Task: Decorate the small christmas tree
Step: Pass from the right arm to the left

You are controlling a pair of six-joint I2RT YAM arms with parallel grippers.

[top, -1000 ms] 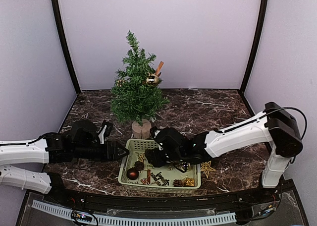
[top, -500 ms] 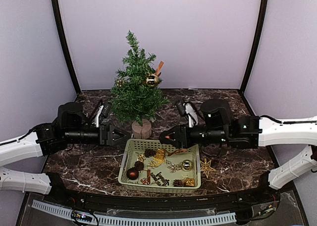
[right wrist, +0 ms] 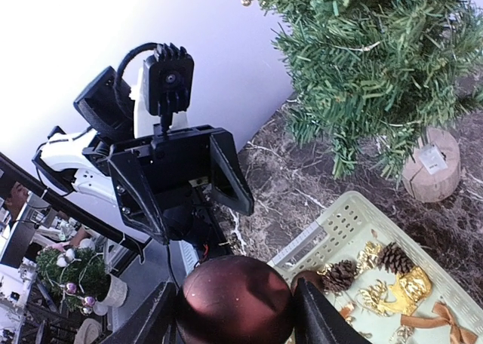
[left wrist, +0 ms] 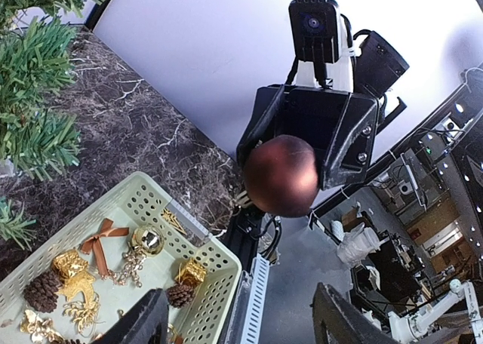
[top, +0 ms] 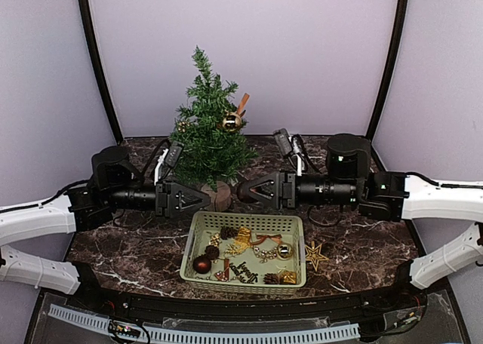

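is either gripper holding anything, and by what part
The right gripper holds a dark red ball, pinched across its round sides between the two fingers. The left gripper is open and empty.

Your table point(top: 128, 247) has a dark brown marbled top, and three things rest directly on it. The tree point(top: 205, 133) stands upright on its round wooden stump point(top: 216, 198). The stump sits in the gap between the left fingers point(top: 190, 195) and the right fingers point(top: 258, 187), closer to the left tips. Nearer you than both sets of fingers, and under that same gap, the pale green basket point(top: 186, 259) lies flat on the marble just in front of the stump. Right of the right fingers and nearer you, a gold star point(top: 315, 255) lies flat just beside the basket's right wall. Whether it touches the wall cannot be told.
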